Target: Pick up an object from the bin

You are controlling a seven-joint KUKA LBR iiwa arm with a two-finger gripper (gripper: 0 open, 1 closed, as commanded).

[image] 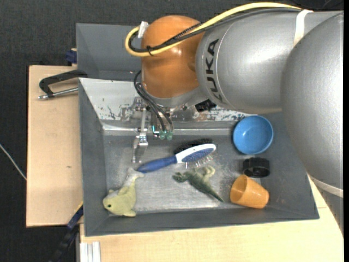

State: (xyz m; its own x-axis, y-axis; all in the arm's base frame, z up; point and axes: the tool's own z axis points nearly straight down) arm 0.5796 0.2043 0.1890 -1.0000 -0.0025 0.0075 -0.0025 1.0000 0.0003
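the tool (pixel 140 146) hangs by the handle end of the blue brush (pixel 177 158), in the left part of the bin (pixel 90 162). i cannot tell if it is open. the brush looks light and hard; its thin handle seems best to grab.

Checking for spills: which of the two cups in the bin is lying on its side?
The orange cup, lower right, lies tipped; the blue cup above it sits upright, mouth up.

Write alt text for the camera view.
The claw hangs over the handle end of a blue brush in a grey bin; a green dinosaur, yellow plush fish, orange cup, blue bowl and black cap lie nearby.
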